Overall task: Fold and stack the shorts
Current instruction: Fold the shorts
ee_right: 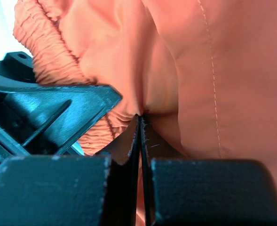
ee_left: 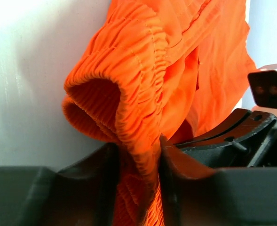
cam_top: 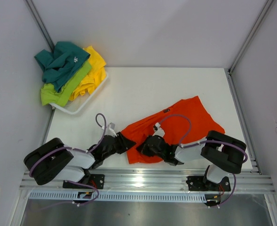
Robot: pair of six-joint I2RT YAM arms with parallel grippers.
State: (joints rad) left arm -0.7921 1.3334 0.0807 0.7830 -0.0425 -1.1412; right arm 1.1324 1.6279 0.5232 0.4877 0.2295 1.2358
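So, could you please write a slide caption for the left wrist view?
Left tool pinches the orange shorts by their gathered elastic waistband.

I see the orange shorts [cam_top: 185,122] lying rumpled, near and right of centre, their elastic waistband [ee_left: 138,94] bunched at the near left end. The teal shorts [cam_top: 58,63], lime green shorts [cam_top: 65,89] and yellow shorts [cam_top: 93,70] are heaped together far left, teal on top.

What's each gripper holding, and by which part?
Both hold the orange shorts: left gripper clamps the elastic waistband; right gripper pinches thin fabric near the waistband.
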